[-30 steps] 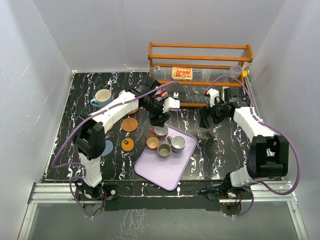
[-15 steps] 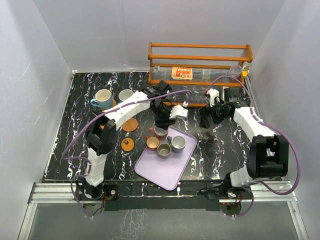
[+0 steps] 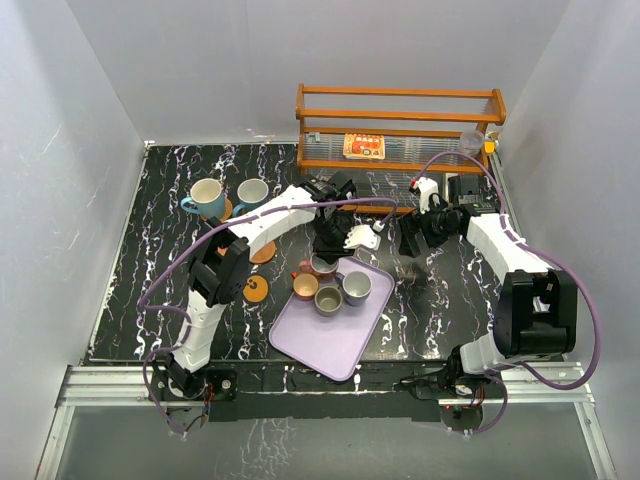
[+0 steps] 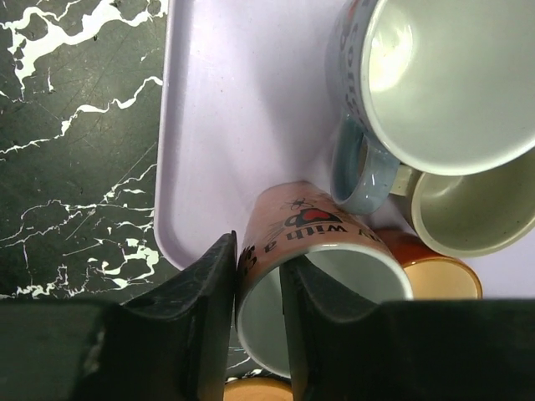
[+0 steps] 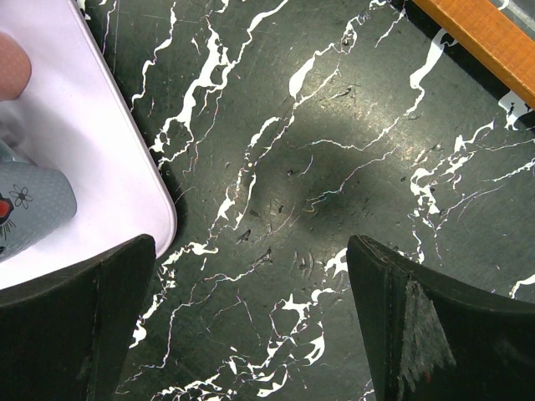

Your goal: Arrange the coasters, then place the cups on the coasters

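1 pink cup [image 4: 311,227], half cut off, rim in the left tool's [image 4: 257,252] pinch; right tool [image 5: 251,244] wide apart.

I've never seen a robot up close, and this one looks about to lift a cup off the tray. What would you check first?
1. Left gripper straddles the rim of the pink cup, one finger inside and one outside: ok.
2. Grip firm enough to lift: cannot tell.
3. Neighbours clear: not ok. The handle of the blue-grey cup sits right beside the pink cup and might get nudged.
4. Free coaster waiting: ok. The dotted orange coaster lies bare, left of the tray.
5. Right gripper out of the way: ok. It is open, over the table beside the tray.
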You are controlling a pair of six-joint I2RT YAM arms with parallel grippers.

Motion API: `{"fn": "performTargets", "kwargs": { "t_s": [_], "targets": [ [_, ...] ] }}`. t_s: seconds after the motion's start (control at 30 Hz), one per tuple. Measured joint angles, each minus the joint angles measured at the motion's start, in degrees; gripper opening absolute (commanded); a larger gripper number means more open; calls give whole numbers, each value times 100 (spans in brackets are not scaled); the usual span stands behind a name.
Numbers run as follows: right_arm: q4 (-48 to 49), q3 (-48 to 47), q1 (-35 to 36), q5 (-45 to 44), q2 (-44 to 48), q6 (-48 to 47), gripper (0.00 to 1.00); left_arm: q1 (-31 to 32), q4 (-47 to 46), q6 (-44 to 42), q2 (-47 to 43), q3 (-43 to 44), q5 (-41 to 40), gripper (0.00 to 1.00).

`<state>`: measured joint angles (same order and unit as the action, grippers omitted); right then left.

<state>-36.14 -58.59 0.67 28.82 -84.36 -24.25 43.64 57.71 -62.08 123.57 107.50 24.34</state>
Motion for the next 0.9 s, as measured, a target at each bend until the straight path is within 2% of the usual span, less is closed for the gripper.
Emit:
{"fn": "performTargets", "kwargs": {
  "t_s": [0.37,0.9],
  "targets": [
    [-2,0,0,-4,-44,0,98,9,205,-203,15,155,-293,14],
    [-2,0,0,-42,-120,0,98,9,623,-577,181,907,-662,0]
  ]
}}
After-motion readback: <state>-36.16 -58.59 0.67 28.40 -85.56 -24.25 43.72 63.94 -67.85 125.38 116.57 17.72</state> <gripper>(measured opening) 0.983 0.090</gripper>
